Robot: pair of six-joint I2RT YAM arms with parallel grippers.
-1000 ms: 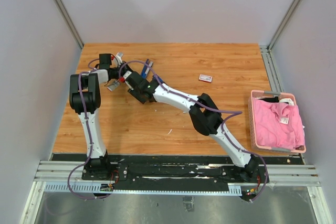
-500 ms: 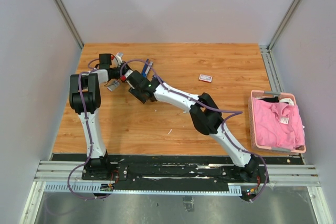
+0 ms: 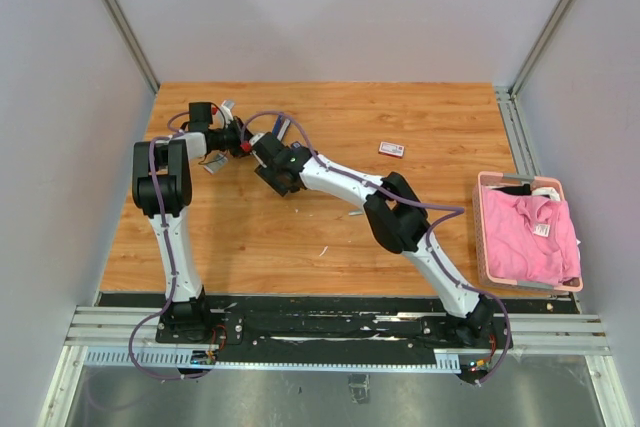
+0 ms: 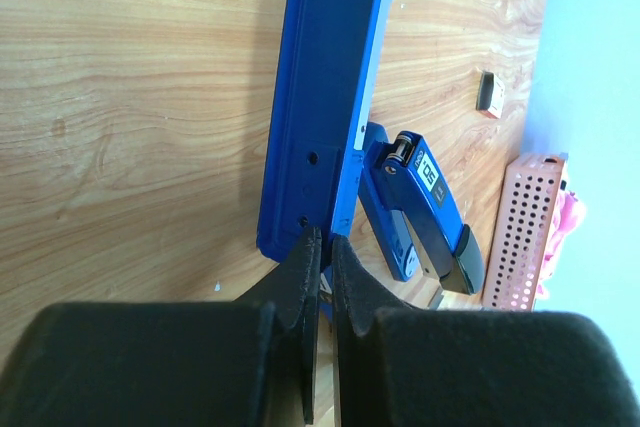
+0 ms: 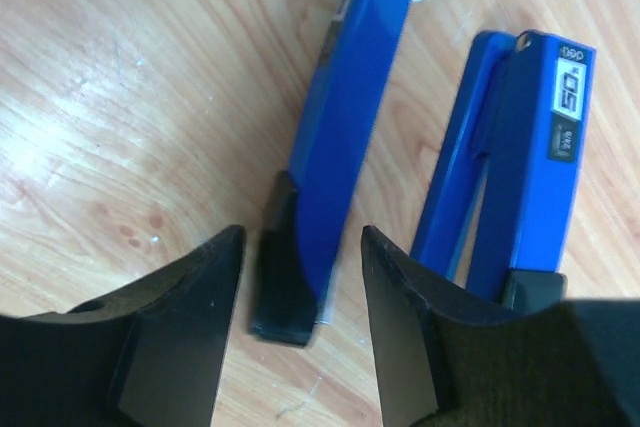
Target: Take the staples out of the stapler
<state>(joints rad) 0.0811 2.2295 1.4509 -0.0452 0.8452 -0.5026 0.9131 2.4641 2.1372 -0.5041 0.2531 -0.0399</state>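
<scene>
Glossy blue stapler (image 5: pixel 350 117) on a smooth, varnished wooden table (image 5: pixel 120 67), flanked by matt black plastic fingers (image 5: pixel 180 337); soft pink cloth (image 3: pixel 530 237) fills a perforated pink plastic basket (image 3: pixel 487 237).

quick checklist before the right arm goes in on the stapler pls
1. Right gripper jaws open: ok.
2. Stapler's black-tipped arm lies between those jaws: ok.
3. Left gripper jaws shut at the stapler's near end: ok. Whether they actually pinch it: cannot tell.
4. Stapler swung open, two halves apart: ok.
5. Staples visible in the channel: cannot tell.
6. Small white box well away from both grippers: ok.
</scene>
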